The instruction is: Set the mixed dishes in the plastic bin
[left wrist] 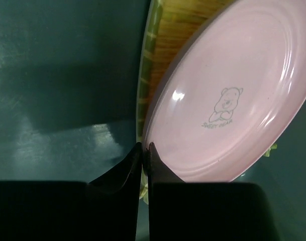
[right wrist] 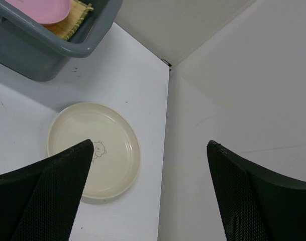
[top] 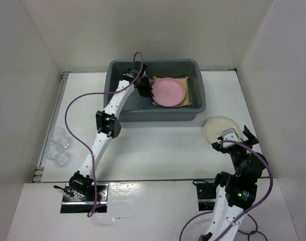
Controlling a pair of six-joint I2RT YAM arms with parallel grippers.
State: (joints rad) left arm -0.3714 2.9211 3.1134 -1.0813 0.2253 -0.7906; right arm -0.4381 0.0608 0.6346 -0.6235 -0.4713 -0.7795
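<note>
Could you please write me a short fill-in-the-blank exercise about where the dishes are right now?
The pink plate lies on the ____ inside the bin. The cream plate rests on the ____, beside the right end effector. That end effector is ____. The cups stand on the robot's ____ side.
Missing words: mat; table; open; left.

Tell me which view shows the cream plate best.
Right wrist: the cream plate lies close and nearly whole, bear print visible. Top external shows it small, partly under the right pincer. Left wrist misses it.
</note>
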